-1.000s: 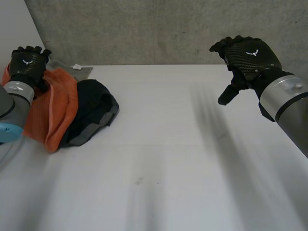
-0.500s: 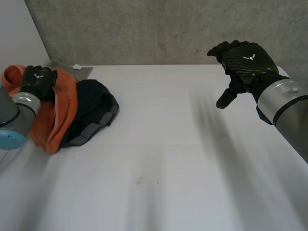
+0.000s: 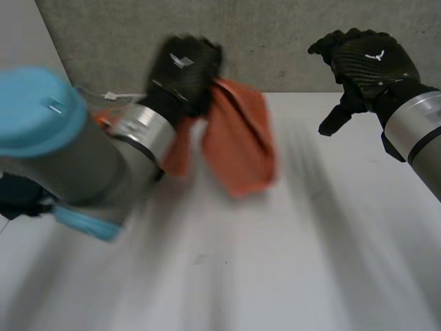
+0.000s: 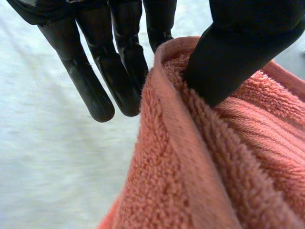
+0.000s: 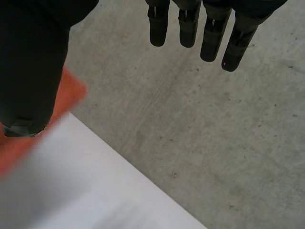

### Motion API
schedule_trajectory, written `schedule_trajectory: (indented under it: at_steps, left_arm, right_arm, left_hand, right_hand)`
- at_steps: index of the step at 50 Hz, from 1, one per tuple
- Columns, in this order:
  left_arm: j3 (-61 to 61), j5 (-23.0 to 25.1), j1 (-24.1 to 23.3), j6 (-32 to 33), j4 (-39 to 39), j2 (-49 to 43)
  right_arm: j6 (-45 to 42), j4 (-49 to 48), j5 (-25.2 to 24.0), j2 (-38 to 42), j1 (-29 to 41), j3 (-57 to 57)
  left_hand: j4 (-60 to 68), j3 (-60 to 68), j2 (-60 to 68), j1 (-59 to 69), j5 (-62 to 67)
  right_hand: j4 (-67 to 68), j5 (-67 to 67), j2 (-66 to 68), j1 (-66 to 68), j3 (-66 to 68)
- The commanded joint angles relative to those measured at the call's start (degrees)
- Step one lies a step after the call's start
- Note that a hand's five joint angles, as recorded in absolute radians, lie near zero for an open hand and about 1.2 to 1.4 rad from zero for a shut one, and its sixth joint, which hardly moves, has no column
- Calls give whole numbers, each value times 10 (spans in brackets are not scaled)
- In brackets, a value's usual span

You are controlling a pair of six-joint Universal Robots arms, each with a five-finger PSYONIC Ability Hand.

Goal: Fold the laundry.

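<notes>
An orange terry towel [image 3: 238,141] hangs in the air over the back middle of the white table [image 3: 289,262]. My left hand [image 3: 185,72] is shut on its upper edge. In the left wrist view the thumb [image 4: 238,52] presses the towel's hemmed edge [image 4: 200,157] against the fingers [image 4: 95,71]. My right hand [image 3: 368,69] hovers open above the table's far right, apart from the towel. Its straight fingers [image 5: 190,24] and thumb [image 5: 33,62] hold nothing, and a bit of the orange towel [image 5: 66,95] shows beside the thumb.
My left arm, with its light-blue cap [image 3: 41,117], reaches across the table's left side. A dark garment [image 3: 21,196] peeks out behind it. A grey cloth with a white tag [image 3: 114,95] lies at the back left. A concrete wall [image 3: 275,34] runs along the table's far edge.
My left hand closed on the orange towel, lifted it off the pile at the left and swung it right toward the table's middle. My right hand barely moved.
</notes>
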Motion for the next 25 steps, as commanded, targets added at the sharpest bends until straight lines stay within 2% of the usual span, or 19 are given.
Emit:
schedule_trajectory:
  at_steps: [1, 2, 3, 4, 5, 12, 17, 25]
  left_arm:
    - [20, -20, -98, -73, 4, -91]
    - [23, -18, -101, -79, 3, -96]
    - [23, -19, -102, -83, 2, -100]
    - [23, -19, -102, -85, 2, -104]
    - [21, -19, -103, -87, 2, -104]
    - [1, -26, -75, -77, -3, -85]
    - [-59, -19, 36, -38, -5, -20]
    - [-114, -14, 128, 4, -7, 9]
  right_arm:
    - [0, 0, 9, -5, -7, -2]
    - [0, 0, 11, -5, -8, -2]
    - [0, -1, 12, -5, -9, -2]
    - [0, -1, 12, -5, -9, -2]
    - [0, -1, 11, -5, -9, -2]
    - [-4, 1, 5, 5, -9, -2]
    - [-36, 7, 1, 12, -2, 0]
    - [-126, 81, -1, 55, 16, 13]
  left_hand:
    - [-335, -327, -332, -287, -305]
    - [-542, -534, -539, -494, -512]
    - [-589, -581, -586, -540, -558]
    - [-552, -544, -549, -503, -522]
    - [-589, -581, -586, -540, -558]
    - [-589, -581, -586, -540, -558]
    - [-585, -577, -582, -536, -555]
    - [-577, -568, -573, -528, -546]
  right_hand:
    - [-35, -32, -29, -13, -24]
    - [-35, -32, -29, -13, -24]
    - [-35, -32, -29, -13, -24]
    - [-35, -32, -29, -13, -24]
    - [-35, -32, -29, -13, -24]
    - [-35, -32, -29, -13, -24]
    - [-35, -32, -29, -13, -24]
    - [-35, -32, -29, -13, -24]
